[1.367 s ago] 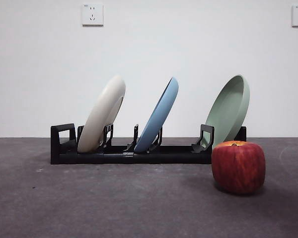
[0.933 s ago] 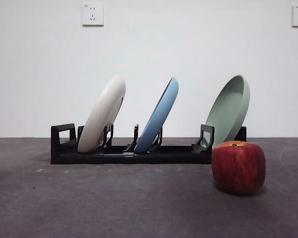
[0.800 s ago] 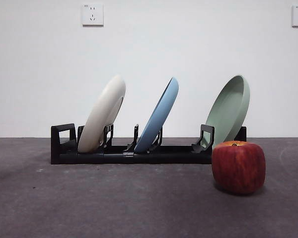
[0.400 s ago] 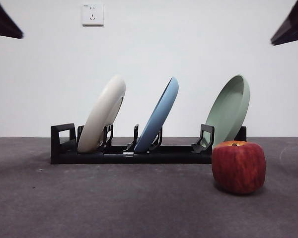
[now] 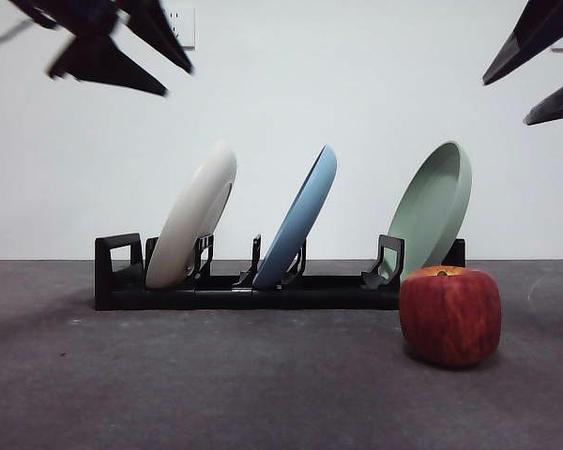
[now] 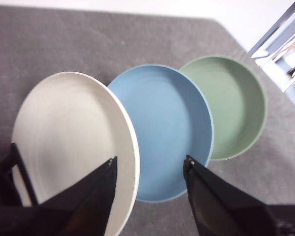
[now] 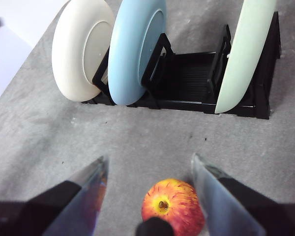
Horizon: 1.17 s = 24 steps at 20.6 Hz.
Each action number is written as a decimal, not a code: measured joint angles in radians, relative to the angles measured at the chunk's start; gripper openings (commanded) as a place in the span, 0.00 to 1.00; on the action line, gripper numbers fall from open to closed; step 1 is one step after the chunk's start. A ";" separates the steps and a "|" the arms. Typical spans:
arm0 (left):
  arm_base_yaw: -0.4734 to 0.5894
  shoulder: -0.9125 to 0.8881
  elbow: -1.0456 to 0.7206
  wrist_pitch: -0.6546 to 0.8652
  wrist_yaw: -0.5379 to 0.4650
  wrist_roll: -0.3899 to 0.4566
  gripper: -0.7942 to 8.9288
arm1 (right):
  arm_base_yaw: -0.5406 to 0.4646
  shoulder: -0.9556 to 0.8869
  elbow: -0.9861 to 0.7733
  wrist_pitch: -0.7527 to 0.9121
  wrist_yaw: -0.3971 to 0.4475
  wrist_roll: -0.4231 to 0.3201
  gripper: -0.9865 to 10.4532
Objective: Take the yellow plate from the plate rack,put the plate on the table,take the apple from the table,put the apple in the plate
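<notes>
- The left tool (image 6: 148, 169) hangs with jaws spread above the yellow plate (image 5: 191, 217), which leans in the plate rack (image 5: 117, 272) beside a blue plate (image 5: 300, 217).
- The right tool (image 7: 148, 169), jaws apart and empty, hovers over the apple (image 5: 449, 315) on the bench (image 5: 216, 384).

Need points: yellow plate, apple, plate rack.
yellow plate (image 5: 193, 218), front view, middle of its cream back face.
apple (image 5: 449, 314), front view, centre of its red side.
plate rack (image 5: 300, 294), front view, flat black base rail between the brackets.
</notes>
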 measured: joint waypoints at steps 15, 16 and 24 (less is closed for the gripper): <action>-0.088 0.239 0.122 -0.039 -0.128 0.051 0.07 | 0.000 0.000 0.000 -0.006 0.002 -0.003 0.33; -0.088 0.239 0.122 -0.034 -0.124 0.052 0.07 | 0.000 0.000 0.000 -0.006 0.002 -0.003 0.33; -0.102 0.144 0.232 -0.193 -0.113 0.051 0.07 | 0.000 0.000 0.000 -0.006 0.006 -0.003 0.33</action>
